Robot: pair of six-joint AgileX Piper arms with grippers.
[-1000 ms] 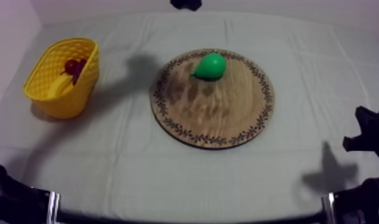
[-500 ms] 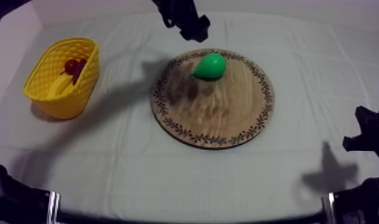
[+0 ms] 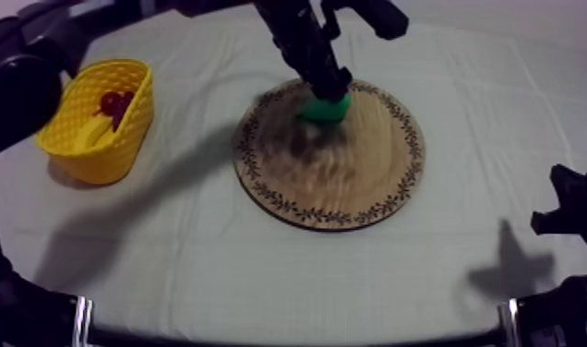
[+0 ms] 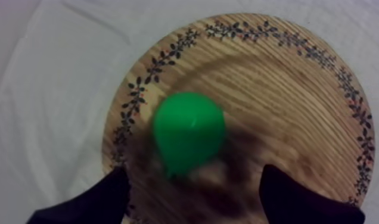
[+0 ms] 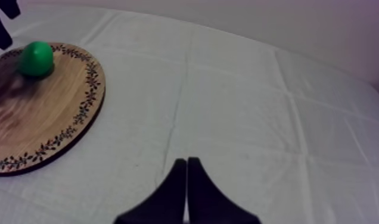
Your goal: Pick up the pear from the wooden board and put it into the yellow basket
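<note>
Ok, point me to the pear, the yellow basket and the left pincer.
pear (image 4: 188, 140): left wrist view, centre of its body.
yellow basket (image 3: 136, 125): top view, its outer side wall.
left pincer (image 4: 193, 174): left wrist view, midway between fingertips.

One round wooden board (image 3: 353, 194), one green pear (image 3: 323, 110), one yellow basket (image 3: 129, 129) holding one banana (image 3: 90, 135) and one small red fruit (image 3: 113, 101), one cloth-covered bench (image 3: 260, 272), and two tools: left tool (image 4: 193, 169), right tool (image 5: 186, 161).

green pear (image 3: 323, 110), yellow basket (image 3: 113, 148), leaf-patterned board (image 3: 353, 175)
</note>
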